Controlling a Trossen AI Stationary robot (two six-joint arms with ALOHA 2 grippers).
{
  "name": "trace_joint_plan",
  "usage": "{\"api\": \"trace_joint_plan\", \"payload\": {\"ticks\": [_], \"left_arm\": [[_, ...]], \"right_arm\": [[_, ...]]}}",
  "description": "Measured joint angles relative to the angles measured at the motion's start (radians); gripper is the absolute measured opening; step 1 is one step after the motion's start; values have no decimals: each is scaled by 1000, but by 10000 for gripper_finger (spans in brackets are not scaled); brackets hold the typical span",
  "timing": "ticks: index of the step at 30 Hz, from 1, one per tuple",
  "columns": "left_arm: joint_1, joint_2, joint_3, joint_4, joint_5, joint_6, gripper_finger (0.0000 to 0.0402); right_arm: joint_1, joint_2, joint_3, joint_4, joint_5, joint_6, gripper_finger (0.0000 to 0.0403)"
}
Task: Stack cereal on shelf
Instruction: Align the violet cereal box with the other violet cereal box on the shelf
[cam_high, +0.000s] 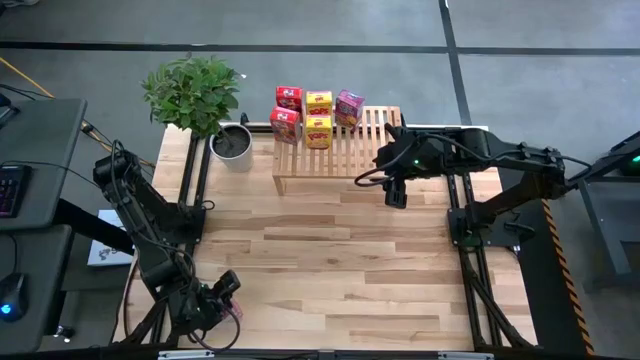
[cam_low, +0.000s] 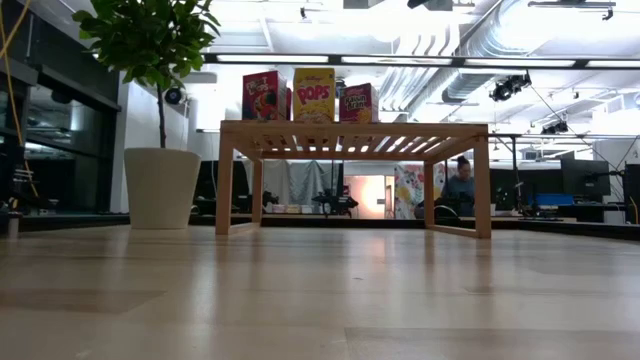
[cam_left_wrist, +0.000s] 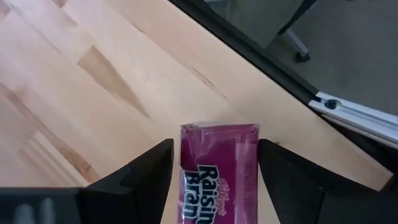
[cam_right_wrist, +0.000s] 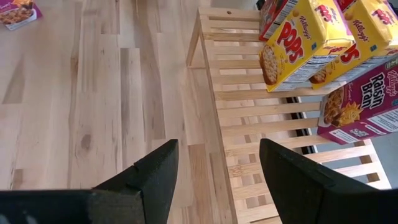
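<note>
Five cereal boxes standing on the shelf (cam_high: 335, 150); sixth lying at the table's near left corner.
Left gripper (cam_left_wrist: 214, 171) is straddling the magenta "Raisin Bran" box (cam_left_wrist: 219, 168), fingers spread, contact unclear; its wrist view is showing that label. Right gripper (cam_right_wrist: 217, 171) is hovering spread beside the shelf, facing yellow "Pops" boxes (cam_right_wrist: 298, 40). Low view is showing three fronts.

This is a robotics lab set in a large open-plan office or industrial hall. Exposed ducts (cam_low: 500, 45) and strip lights run along the high ceiling. A wooden table (cam_high: 330, 270) stands on a metal frame with two arms bolted to it, on a grey floor marked with tape lines. Desks with monitors (cam_low: 585, 180) and a seated person (cam_low: 461, 185) fill the background, and a keyboard (cam_high: 10, 190) lies on a side desk.
</note>
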Motion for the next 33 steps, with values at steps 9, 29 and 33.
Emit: {"api": "trace_joint_plan", "payload": {"ticks": [9, 29, 33], "left_arm": [[2, 0, -1, -32, -33, -48, 223], [43, 201, -1, -9, -8, -253, 223], [67, 201, -1, 31, -19, -361, 223]], "right_arm": [[0, 0, 0, 0, -10, 1, 217], [0, 0, 0, 0, -10, 0, 217], [0, 0, 0, 0, -10, 0, 217]]}}
